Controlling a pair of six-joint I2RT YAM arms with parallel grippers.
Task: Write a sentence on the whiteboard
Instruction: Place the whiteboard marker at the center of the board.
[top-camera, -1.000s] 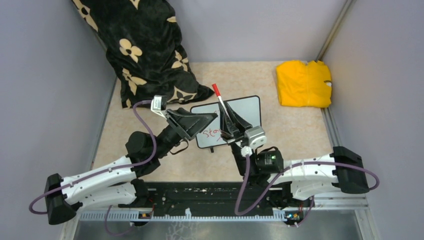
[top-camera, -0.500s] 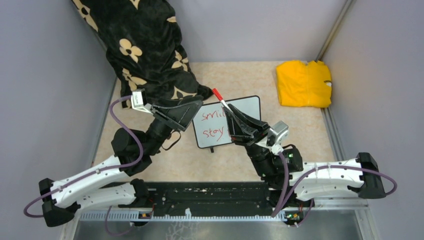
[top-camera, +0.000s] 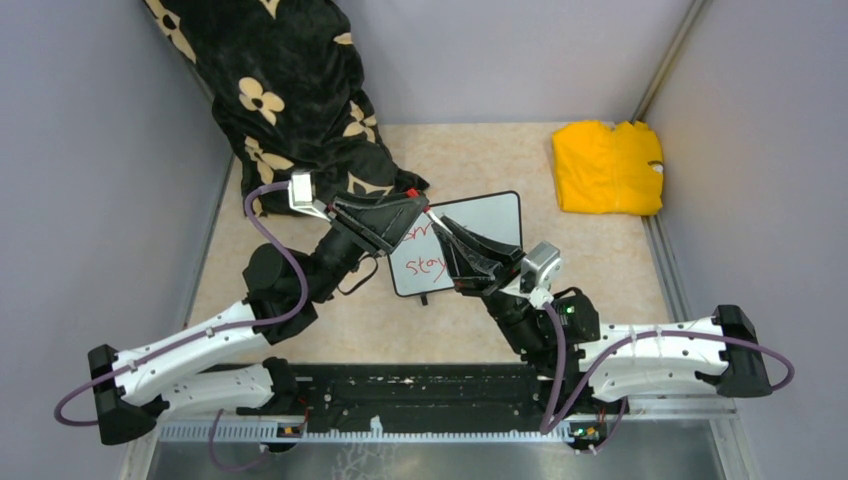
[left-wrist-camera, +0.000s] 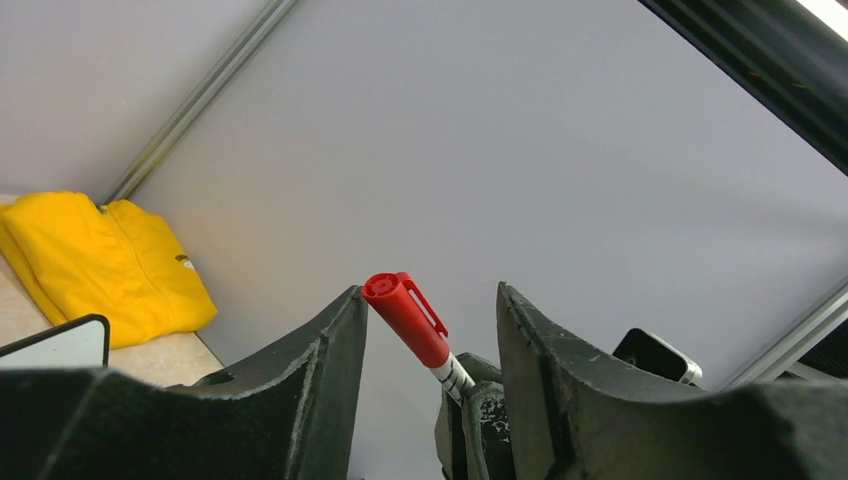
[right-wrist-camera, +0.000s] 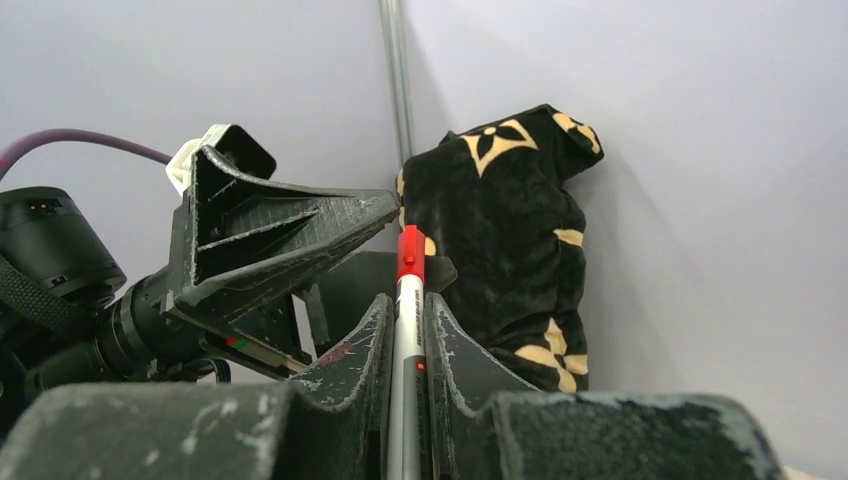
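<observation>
The whiteboard (top-camera: 490, 222) lies flat mid-table, and the sentence (top-camera: 428, 265) on it is in red strokes, partly hidden by both grippers. My right gripper (top-camera: 443, 228) is shut on a red-capped marker (top-camera: 425, 212), lifted off the board with the cap pointing up and left. In the right wrist view the marker (right-wrist-camera: 409, 252) stands clamped between the fingers of the right gripper (right-wrist-camera: 408, 298). My left gripper (left-wrist-camera: 428, 292) is open around the marker's red cap (left-wrist-camera: 407, 318). The cap touches one finger, with a gap to the other.
A black cloth with cream flowers (top-camera: 290, 90) is heaped in the back left corner, close behind the left gripper. A folded yellow cloth (top-camera: 607, 167) lies at the back right. Grey walls enclose the table on three sides.
My left gripper swung right and now brackets the marker's cap, its jaws narrower than before. The right arm tilted the marker towards the left gripper.
</observation>
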